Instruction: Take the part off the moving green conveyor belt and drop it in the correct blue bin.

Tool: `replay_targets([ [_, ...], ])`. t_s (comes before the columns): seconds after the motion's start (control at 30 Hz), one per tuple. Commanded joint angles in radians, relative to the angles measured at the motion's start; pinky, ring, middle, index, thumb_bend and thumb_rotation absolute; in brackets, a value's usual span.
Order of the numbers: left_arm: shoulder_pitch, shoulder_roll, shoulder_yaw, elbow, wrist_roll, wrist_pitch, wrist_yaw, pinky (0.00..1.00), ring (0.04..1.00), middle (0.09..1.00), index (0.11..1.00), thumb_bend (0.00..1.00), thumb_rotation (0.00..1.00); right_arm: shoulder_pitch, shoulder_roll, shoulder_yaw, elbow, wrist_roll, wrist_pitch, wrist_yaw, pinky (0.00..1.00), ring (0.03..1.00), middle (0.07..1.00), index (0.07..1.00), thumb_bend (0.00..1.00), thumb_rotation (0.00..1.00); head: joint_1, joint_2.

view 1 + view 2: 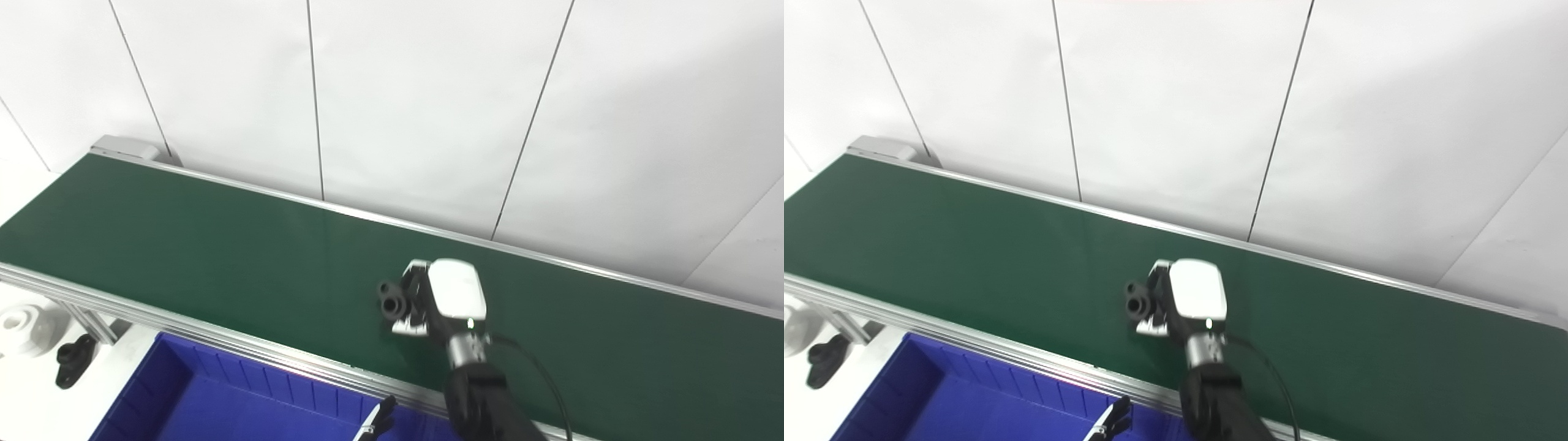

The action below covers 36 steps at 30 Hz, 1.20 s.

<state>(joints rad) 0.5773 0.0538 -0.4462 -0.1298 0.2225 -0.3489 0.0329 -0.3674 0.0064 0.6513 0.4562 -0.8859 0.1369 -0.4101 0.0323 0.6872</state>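
Note:
A small black part (391,300) with round bores sits over the middle of the green conveyor belt (202,245). My right hand (438,297), white-backed on a black forearm, reaches over the belt from the bottom edge. Its fingers (416,267) curl above the part and its thumb sits below, closed around the part's right side. Whether the part rests on the belt or is lifted off it does not show. Of my left hand (375,424) only a dark fingertip shows at the bottom edge, above the blue bin (184,392).
The blue bin stands just in front of the belt's aluminium near rail (184,324). On the white table at far left lie a white round part (21,327) and a black part (72,360). A white panelled wall rises behind the belt.

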Motion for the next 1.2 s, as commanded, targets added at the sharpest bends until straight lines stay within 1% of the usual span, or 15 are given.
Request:
replay_targets([
  [0.0,-0.014,-0.018,0.003,0.002,-0.033,-0.071,-0.003,0.79,0.943,1.000,1.000,0.87,0.68,-0.031,0.012,-0.007,-0.124,-0.026,-0.008,0.009,0.11,0.170,0.267,0.487,0.50,0.14,-0.018,0.011],
  [0.07,-0.024,-0.013,0.019,0.008,-0.051,-0.077,-0.010,0.83,0.956,1.000,1.000,0.84,0.67,-0.019,0.006,-0.006,-0.202,-0.047,0.009,0.049,0.12,0.176,0.273,0.487,0.50,0.14,-0.046,0.026],
  [0.17,-0.034,-0.011,0.048,-0.002,-0.083,-0.062,-0.014,0.89,0.967,1.000,1.000,0.88,0.69,-0.008,0.002,-0.011,-0.301,-0.073,0.025,0.108,0.12,0.186,0.281,0.488,0.50,0.14,-0.083,0.046],
  [0.2,-0.038,-0.008,0.060,-0.012,-0.097,-0.053,-0.019,0.90,0.967,1.000,1.000,0.88,0.69,-0.005,0.005,-0.016,-0.334,-0.083,0.033,0.128,0.12,0.186,0.281,0.488,0.50,0.14,-0.120,0.065],
  [0.23,-0.040,-0.007,0.068,-0.020,-0.106,-0.046,-0.024,0.92,0.970,1.000,1.000,0.90,0.72,-0.003,0.007,-0.020,-0.356,-0.092,0.037,0.143,0.13,0.190,0.285,0.488,0.50,0.14,-0.120,0.065],
  [0.27,-0.041,-0.002,0.079,-0.039,-0.116,-0.024,-0.031,0.93,0.970,1.000,1.000,0.90,0.73,0.001,0.011,-0.024,-0.387,-0.102,0.047,0.162,0.13,0.192,0.286,0.488,0.50,0.14,-0.168,0.088],
  [0.3,-0.041,0.001,0.086,-0.052,-0.122,-0.007,-0.037,0.96,0.972,1.000,1.000,0.91,0.75,0.004,0.014,-0.028,-0.409,-0.111,0.052,0.177,0.13,0.193,0.288,0.488,0.50,0.14,-0.168,0.088],
  [0.33,-0.039,0.005,0.097,-0.074,-0.121,0.019,-0.039,0.98,0.980,1.000,1.000,0.91,0.77,0.016,0.015,-0.031,-0.441,-0.121,0.059,0.187,0.13,0.187,0.282,0.487,0.50,0.14,-0.210,0.103],
  [0.43,-0.040,0.026,0.130,-0.117,-0.109,0.062,-0.049,0.96,0.968,1.000,1.000,0.92,0.83,0.053,0.027,-0.036,-0.519,-0.157,0.082,0.224,0.12,0.176,0.270,0.486,0.50,0.14,-0.282,0.133],
  [0.6,-0.050,0.044,0.177,-0.122,-0.112,0.060,-0.061,0.94,0.957,1.000,1.000,0.87,0.91,0.157,0.028,-0.041,-0.651,-0.221,0.096,0.273,0.10,0.163,0.250,0.485,0.51,0.13,-0.347,0.148],
  [0.7,-0.055,0.049,0.198,-0.135,-0.127,0.071,-0.069,0.95,0.954,1.000,1.000,0.85,0.92,0.244,0.025,-0.041,-0.735,-0.269,0.103,0.299,0.11,0.167,0.253,0.485,0.51,0.14,-0.410,0.169],
  [0.83,-0.075,0.074,0.229,-0.131,-0.248,0.071,-0.111,1.00,0.992,1.000,1.000,0.83,0.90,0.404,0.016,-0.043,-0.850,-0.332,0.115,0.354,0.11,0.173,0.265,0.486,0.51,0.14,-0.500,0.201],
  [0.93,-0.086,0.086,0.251,-0.122,-0.304,0.055,-0.137,1.00,1.000,1.000,1.000,0.79,0.94,0.523,0.021,-0.056,-0.930,-0.341,0.120,0.400,0.12,0.183,0.281,0.486,0.51,0.14,-0.557,0.219],
  [1.03,-0.110,0.107,0.268,-0.069,-0.364,-0.002,-0.180,1.00,1.000,1.000,1.000,0.77,0.90,0.625,0.026,-0.065,-1.002,-0.353,0.127,0.453,0.13,0.192,0.290,0.486,0.51,0.14,-0.584,0.225],
  [1.17,-0.117,0.120,0.287,-0.061,-0.387,0.002,-0.208,1.00,1.000,1.000,1.000,0.81,0.90,0.720,0.028,-0.078,-1.059,-0.382,0.114,0.494,0.12,0.187,0.286,0.486,0.51,0.13,-0.605,0.234],
])
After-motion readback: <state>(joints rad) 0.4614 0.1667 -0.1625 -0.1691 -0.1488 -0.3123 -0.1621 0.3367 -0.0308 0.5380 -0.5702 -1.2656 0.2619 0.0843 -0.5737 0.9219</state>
